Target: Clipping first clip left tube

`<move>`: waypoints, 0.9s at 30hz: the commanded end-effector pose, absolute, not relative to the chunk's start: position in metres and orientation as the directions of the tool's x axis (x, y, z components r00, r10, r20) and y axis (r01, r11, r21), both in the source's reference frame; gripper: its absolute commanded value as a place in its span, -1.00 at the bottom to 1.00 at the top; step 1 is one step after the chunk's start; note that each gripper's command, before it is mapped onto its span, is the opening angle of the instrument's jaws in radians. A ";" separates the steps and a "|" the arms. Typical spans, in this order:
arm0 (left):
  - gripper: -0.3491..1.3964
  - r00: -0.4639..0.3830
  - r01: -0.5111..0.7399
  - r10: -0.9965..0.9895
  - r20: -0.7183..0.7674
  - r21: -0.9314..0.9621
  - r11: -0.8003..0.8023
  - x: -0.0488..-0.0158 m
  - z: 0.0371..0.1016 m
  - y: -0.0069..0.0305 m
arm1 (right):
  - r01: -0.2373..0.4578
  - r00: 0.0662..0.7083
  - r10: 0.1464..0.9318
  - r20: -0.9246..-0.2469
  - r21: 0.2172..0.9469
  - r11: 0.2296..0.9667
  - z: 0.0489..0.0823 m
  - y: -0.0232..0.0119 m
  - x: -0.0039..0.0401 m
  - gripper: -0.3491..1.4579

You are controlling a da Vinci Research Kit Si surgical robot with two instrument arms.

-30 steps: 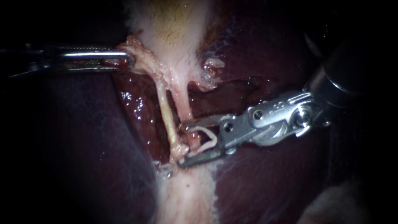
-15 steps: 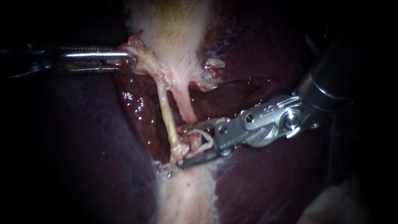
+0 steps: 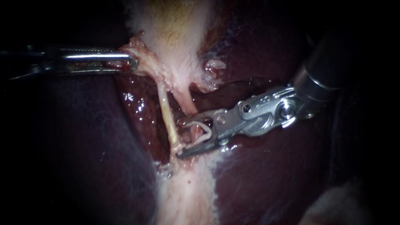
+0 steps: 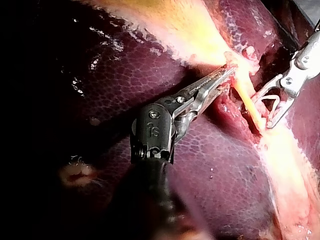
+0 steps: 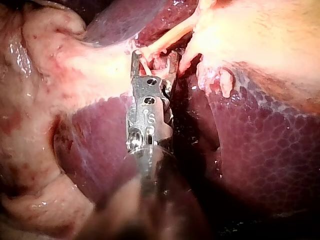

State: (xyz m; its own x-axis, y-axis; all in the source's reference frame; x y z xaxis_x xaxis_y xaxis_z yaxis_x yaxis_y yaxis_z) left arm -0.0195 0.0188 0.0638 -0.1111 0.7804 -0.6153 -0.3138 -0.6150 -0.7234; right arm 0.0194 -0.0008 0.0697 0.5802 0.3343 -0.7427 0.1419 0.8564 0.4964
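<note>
Two tubes run down from the pale gallbladder [image 3: 175,29]: a thin, pale left tube [image 3: 166,114] and a pinker right tube [image 3: 187,104]. My right instrument [image 3: 180,138] comes in from the right with its jaws open. They carry a white clip [image 3: 204,132] and straddle the right tube, their tips reaching the left tube. The left wrist view shows the right instrument [image 4: 267,107] beside the left tube [image 4: 247,100]. My left instrument [image 3: 127,62] is shut on a tag of tissue at the gallbladder's lower edge, holding it out to the left; the tag also shows at that instrument's [image 4: 220,77] tips.
Dark red liver [image 3: 271,179] lies on both sides of the tubes, wet and glistening behind them. A pale band of tissue [image 3: 187,196] continues below the jaws. A small pale nub [image 3: 213,66] sits right of the gallbladder's neck.
My right instrument has slid up and to the left along the tubes, and its jaws stand a little closer together. The left instrument has held still.
</note>
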 end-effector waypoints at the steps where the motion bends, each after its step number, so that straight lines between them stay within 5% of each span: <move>1: -1.00 -0.112 -0.313 0.781 -0.615 -0.724 -0.615 -0.0195 0.0638 0.0188 | 0.135 0.570 0.343 -0.746 0.497 0.857 0.0698 -0.0008 0.0197 -0.08; 15: -1.00 -0.111 -0.314 0.781 -0.615 -0.723 -0.615 -0.0197 0.0638 0.0188 | 0.185 0.492 0.421 -0.762 0.564 0.805 0.0712 -0.0018 0.0224 -0.07; 27: -1.00 -0.111 -0.313 0.781 -0.615 -0.724 -0.615 -0.0196 0.0640 0.0190 | 0.308 0.427 0.500 -0.753 0.641 0.703 0.0685 -0.0042 0.0224 -0.08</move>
